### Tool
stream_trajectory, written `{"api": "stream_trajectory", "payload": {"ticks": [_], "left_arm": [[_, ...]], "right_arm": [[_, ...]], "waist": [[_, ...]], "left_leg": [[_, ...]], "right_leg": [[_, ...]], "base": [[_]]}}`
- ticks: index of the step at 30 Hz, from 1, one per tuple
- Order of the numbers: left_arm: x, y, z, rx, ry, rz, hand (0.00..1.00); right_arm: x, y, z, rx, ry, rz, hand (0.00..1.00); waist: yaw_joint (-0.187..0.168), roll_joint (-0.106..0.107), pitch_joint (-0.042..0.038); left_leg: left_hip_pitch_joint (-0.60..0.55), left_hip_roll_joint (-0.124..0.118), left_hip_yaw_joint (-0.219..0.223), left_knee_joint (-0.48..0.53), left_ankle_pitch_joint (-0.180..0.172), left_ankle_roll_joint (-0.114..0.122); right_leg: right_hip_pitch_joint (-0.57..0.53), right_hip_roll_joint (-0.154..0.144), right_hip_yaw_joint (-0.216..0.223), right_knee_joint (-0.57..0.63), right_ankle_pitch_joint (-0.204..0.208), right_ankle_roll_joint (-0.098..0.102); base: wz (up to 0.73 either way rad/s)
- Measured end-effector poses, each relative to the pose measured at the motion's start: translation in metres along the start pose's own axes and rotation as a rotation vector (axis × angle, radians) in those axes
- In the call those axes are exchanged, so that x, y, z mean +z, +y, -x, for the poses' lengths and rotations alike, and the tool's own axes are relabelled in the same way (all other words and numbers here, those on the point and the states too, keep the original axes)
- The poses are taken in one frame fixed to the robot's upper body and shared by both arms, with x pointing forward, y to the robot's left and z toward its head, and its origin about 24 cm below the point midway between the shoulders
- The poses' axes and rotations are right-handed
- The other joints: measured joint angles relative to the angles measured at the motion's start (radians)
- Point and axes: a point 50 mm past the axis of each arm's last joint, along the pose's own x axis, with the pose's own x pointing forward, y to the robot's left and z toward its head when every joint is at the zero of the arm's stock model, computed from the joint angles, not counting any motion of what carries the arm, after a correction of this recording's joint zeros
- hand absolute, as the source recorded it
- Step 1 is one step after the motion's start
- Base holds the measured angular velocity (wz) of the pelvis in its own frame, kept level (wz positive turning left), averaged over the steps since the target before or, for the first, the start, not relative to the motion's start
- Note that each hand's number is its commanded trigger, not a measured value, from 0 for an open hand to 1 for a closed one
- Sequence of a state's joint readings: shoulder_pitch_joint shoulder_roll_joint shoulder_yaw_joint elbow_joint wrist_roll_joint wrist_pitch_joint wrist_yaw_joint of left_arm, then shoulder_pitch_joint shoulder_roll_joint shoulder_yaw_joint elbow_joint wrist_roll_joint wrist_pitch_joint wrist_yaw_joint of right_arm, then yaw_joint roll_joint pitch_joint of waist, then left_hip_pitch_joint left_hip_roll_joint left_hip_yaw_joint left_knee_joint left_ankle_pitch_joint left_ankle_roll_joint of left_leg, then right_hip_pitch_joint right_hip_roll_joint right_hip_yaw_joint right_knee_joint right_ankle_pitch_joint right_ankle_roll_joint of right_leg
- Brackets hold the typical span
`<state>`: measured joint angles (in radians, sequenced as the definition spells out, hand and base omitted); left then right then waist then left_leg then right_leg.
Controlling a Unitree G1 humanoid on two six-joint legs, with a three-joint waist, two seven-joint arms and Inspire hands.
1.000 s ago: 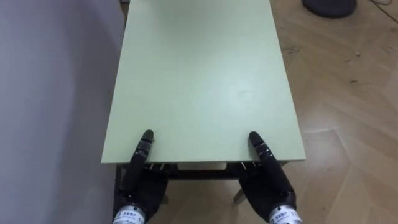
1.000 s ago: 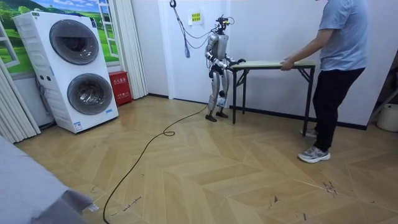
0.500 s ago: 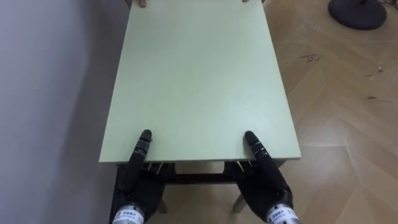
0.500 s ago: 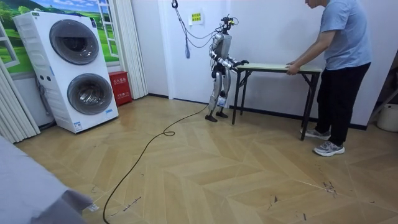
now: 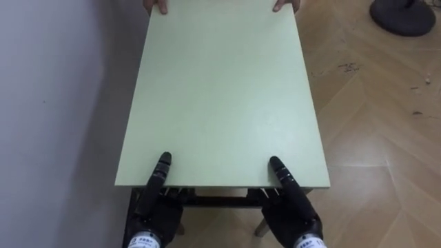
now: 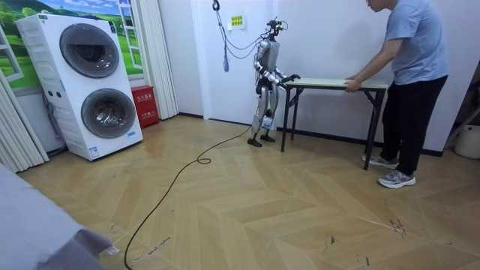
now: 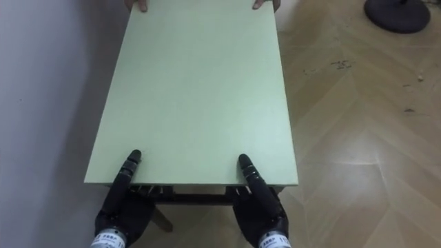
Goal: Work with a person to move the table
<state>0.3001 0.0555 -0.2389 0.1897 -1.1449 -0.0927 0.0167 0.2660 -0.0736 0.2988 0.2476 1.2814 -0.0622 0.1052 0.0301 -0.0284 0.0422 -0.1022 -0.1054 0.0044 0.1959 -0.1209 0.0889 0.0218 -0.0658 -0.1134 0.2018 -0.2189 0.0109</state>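
**Left eye view: carry ending, table held from both ends**

You have the pale green rectangular table (image 5: pixel 220 96) lying lengthwise ahead of you, close along the grey wall (image 5: pixel 55 103). The left hand (image 5: pixel 153 207) and right hand (image 5: pixel 293 207) sit at the near short edge, each with a dark thumb laid flat on the top.

The rest of each hand is under the board, so you cannot tell whether either grip is closed.

At the far edge the person's hands (image 5: pixel 160 7) hold the two corners. In the room view the person (image 6: pixel 409 67) leans in over that end.

Judged step: end of the carry, the table being set down. The next move calls for letting go and drawing the hands back from the table.

Hard to make out:
- whether the table legs are clear of the herringbone wood floor (image 5: pixel 372 138);
- the dark round base (image 5: pixel 403 14), cut off at the top corner.
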Motion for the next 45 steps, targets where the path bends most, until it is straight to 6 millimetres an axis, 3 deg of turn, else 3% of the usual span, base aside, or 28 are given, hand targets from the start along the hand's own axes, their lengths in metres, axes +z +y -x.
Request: {"api": "stream_trajectory", "payload": {"ticks": [3,5,6,7,8,9,10,11,12,15,19,20,21,23,29,37,45], "left_arm": [[-0.004,0.003,-0.005,0.004,0.013,-0.006,1.0],[-0.004,0.005,-0.008,0.012,0.013,-0.003,0.96],[-0.005,0.005,-0.009,0.015,0.011,-0.001,0.8],[-0.005,0.005,-0.009,0.016,0.009,0.001,0.71],[-0.005,0.005,-0.01,0.017,0.007,0.003,0.58],[-0.005,0.005,-0.01,0.017,0.006,0.003,0.51],[-0.005,0.006,-0.01,0.016,0.008,-0.002,0.21],[-0.005,0.009,-0.01,0.005,0.014,-0.054,0.03],[-0.003,0.013,-0.009,-0.007,0.023,-0.124,0.0],[0.002,0.018,-0.008,-0.027,0.043,-0.306,0.0],[0.002,0.021,-0.01,-0.038,0.063,-0.385,0.0],[0.003,0.021,-0.01,-0.043,0.065,-0.392,0.0],[0.002,0.022,-0.011,-0.043,0.071,-0.411,0.0],[0.0,0.027,-0.009,-0.023,0.087,-0.418,0.0],[-0.015,0.063,0.0,0.112,0.232,-0.497,0.0],[-0.012,0.068,0.001,0.119,0.245,-0.539,0.0],[-0.018,0.095,0.014,0.206,0.351,-0.643,0.0]], "right_arm": [[0.002,-0.004,-0.005,0.0,0.0,0.016,1.0],[0.001,-0.004,-0.008,-0.005,0.003,0.018,1.0],[0.0,-0.004,-0.01,-0.008,0.003,0.014,1.0],[0.0,-0.004,-0.01,-0.009,0.003,0.013,1.0],[0.0,-0.004,-0.011,-0.009,0.002,0.012,0.91],[0.0,-0.004,-0.012,-0.01,0.001,0.011,0.71],[0.0,-0.004,-0.012,-0.01,0.001,0.011,0.56],[0.0,-0.004,-0.012,-0.012,-0.002,0.01,0.16],[0.0,-0.005,-0.012,-0.013,-0.004,0.01,0.0],[0.0,-0.005,-0.012,-0.012,0.001,0.035,0.0],[0.006,-0.01,-0.009,-0.011,0.032,0.231,0.0],[0.006,-0.013,-0.009,-0.019,0.043,0.272,0.0],[0.007,-0.015,-0.008,-0.026,0.054,0.3,0.0],[0.008,-0.017,-0.007,-0.026,0.065,0.328,0.0],[0.008,-0.025,-0.004,-0.007,0.103,0.366,0.0],[0.011,-0.027,-0.003,0.028,0.12,0.408,0.0],[0.003,-0.067,0.01,-0.096,0.29,0.636,0.0]], "waist": [[0.0,0.019,-0.0117],[0.0,0.022,-0.0134],[0.0,0.022,-0.0134],[0.0,0.022,-0.0134],[0.0,0.022,-0.0135],[0.0,0.022,-0.0136],[0.0,0.022,-0.0136],[0.001,0.022,-0.0137],[0.0,0.021,-0.0138],[-0.001,0.022,-0.014],[0.0,0.023,-0.0154],[0.001,0.024,-0.0188],[0.001,0.028,-0.0287],[0.002,0.033,-0.0347],[-0.003,0.019,-0.0292],[0.002,0.014,-0.0273],[0.002,0.01,-0.0328]], "left_leg": [[0.005,0.006,0.008,-0.002,-0.011,0.009],[0.009,0.007,0.013,-0.001,-0.011,0.009],[0.011,0.008,0.014,0.0,-0.011,0.009],[0.011,0.008,0.014,0.0,-0.011,0.009],[0.011,0.008,0.016,0.001,-0.011,0.009],[0.011,0.008,0.016,0.002,-0.011,0.009],[0.011,0.008,0.016,0.003,-0.011,0.009],[0.011,0.008,0.016,0.003,-0.011,0.009],[0.011,0.008,0.016,0.004,-0.011,0.009],[0.011,0.008,0.016,0.005,-0.011,0.009],[0.019,0.007,0.016,0.006,-0.011,0.009],[0.024,0.008,0.016,0.005,-0.011,0.009],[0.026,0.008,0.015,0.004,-0.011,0.009],[0.032,0.009,0.017,0.002,-0.011,0.009],[0.043,0.013,0.021,0.002,-0.01,0.007],[0.044,0.014,0.025,0.003,-0.01,0.007],[0.043,0.015,0.025,0.001,-0.01,0.007]], "right_leg": [[0.002,0.006,-0.001,0.001,0.0,0.0],[0.007,0.006,-0.002,0.001,0.0,0.0],[0.013,0.006,-0.003,0.001,0.0,0.0],[0.013,0.006,-0.003,0.001,0.0,0.0],[0.014,0.006,-0.004,0.001,0.0,0.0],[0.015,0.006,-0.007,0.001,0.0,0.0],[0.015,0.006,-0.009,0.001,0.0,0.0],[0.017,0.006,-0.017,0.002,0.0,0.0],[0.017,0.005,-0.023,0.001,0.0,0.0],[0.018,0.005,-0.025,0.001,0.0,0.0],[0.027,0.004,-0.024,0.0,0.0,0.0],[0.031,0.004,-0.024,0.0,0.0,0.0],[0.031,0.004,-0.024,0.0,0.0,0.0],[0.032,0.004,-0.023,0.0,0.0,0.0],[0.045,0.009,-0.017,-0.017,0.005,0.0],[0.045,0.01,-0.014,-0.016,0.01,0.002],[0.051,0.01,-0.027,-0.017,0.01,0.002]], "base": [[-0.04],[-0.08],[-0.04],[0.0],[0.0],[0.0],[0.0],[0.0],[0.0],[0.0],[0.0],[0.0],[-0.04],[-0.08],[-0.04],[-0.01],[0.0]]}}
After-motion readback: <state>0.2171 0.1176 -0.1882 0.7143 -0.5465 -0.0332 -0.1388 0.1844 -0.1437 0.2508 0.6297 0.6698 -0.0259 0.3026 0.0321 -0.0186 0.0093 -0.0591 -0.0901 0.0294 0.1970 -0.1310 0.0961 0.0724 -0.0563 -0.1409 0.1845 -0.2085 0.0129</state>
